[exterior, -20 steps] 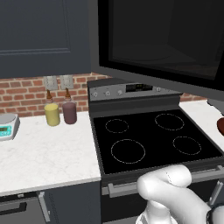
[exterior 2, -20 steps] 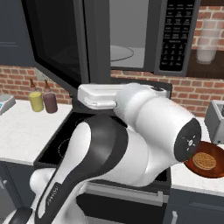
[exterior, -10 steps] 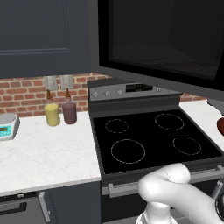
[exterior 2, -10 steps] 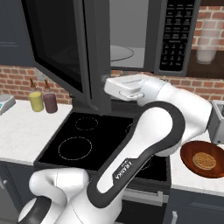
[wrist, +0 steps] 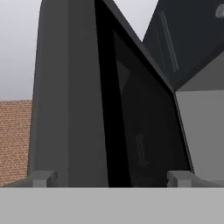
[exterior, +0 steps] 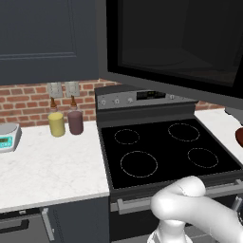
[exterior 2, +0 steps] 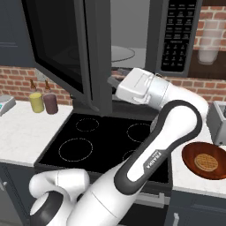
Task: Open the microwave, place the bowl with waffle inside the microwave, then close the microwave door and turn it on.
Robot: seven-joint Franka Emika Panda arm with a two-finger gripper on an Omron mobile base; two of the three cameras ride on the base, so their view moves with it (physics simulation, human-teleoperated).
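Our two-finger claw (wrist: 111, 177) is spread wide, pinching nothing; in the hand view both small dark tips sit at the bottom edge with the open panel's free edge between them.

Right in front of the claw: the wide black-glass microwave door in its dark grey frame (exterior 2: 66, 48), swung well out to the claw's far side. We judge the open step done or nearly so.

Behind and above the claw: the large dark grey box microwave (exterior 2: 176, 39), pale cavity exposed, round turntable plate (exterior 2: 121, 54) visible inside.

Well below the claw: the black glass-top stove (exterior 2: 101, 141).

Far from the claw, low on the counter past the arm's elbow: the small round dark reddish-brown bowl (exterior 2: 206, 161) with the waffle (exterior 2: 206, 161) in it, untouched. Next to it we see a grey box (exterior 2: 219, 122).

Beyond the door from the claw: a yellow bottle (exterior: 56, 124) and a purple bottle (exterior: 75, 122) against the brick wall, and a small scale (exterior: 7, 136) further out.

Risks, as we judge them:
- Retreating with the door edge between the tips could snag it and drag the door partway shut.
- The swing down to the bowl is long; the elbow could clip the door.
- A shallow bowl rim under wide jaws can slip or tilt, dumping the waffle.
- The cavity opening looks low, so the bowl could catch its front edge going in.
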